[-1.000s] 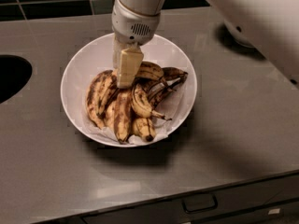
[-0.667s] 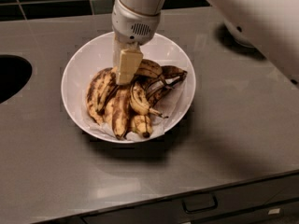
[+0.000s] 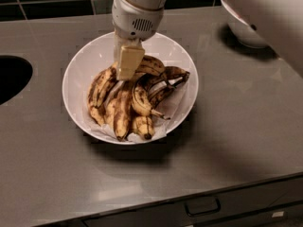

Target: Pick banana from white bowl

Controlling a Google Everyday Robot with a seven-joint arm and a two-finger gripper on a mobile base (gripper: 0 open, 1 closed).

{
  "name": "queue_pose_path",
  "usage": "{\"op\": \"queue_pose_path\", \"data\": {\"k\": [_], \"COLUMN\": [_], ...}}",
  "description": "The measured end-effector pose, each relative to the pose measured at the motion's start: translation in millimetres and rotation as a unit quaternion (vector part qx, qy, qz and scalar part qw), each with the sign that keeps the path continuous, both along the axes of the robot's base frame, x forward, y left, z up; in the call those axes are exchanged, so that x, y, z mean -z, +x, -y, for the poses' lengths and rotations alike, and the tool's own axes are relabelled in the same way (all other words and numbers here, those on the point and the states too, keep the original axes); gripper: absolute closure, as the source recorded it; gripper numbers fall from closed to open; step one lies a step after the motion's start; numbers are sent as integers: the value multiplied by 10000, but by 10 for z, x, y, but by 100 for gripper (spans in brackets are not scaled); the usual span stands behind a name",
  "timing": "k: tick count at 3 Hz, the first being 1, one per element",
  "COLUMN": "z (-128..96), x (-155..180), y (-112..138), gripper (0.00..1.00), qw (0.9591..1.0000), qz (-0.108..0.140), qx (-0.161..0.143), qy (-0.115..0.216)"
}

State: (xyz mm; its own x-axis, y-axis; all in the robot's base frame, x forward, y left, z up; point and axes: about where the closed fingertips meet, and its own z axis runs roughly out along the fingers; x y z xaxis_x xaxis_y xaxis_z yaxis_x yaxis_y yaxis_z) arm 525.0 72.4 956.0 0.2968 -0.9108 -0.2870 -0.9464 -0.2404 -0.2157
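Cutout [image 3: 12,77], dark and rounded, breaks the bench's [image 3: 57,174] left edge. Mid-bench sits the paper-lined white bowl [image 3: 78,70] of overripe fruit, the long arched banana [image 3: 98,91] along its left side. The tool [image 3: 129,63] reaches down onto the pile's far end, at that banana's upper tip. It is shut.

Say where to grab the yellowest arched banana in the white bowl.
Grip the long, arched, yellow speckled banana across the crest of its arch, from above: it lies atop the pile in the wide white bowl. The tool hangs right over it.
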Motion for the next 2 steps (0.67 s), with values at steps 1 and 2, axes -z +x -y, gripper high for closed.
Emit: {"op": "queue_pose_path", "data": {"k": [1, 2], "z": [-79, -157], "x": [-264, -544], "y": [-163, -367], "gripper": [100, 100], "qw": [9991, 9962], "qz": [345, 726], "qx": [-174, -388], "qy": [145, 269]}}
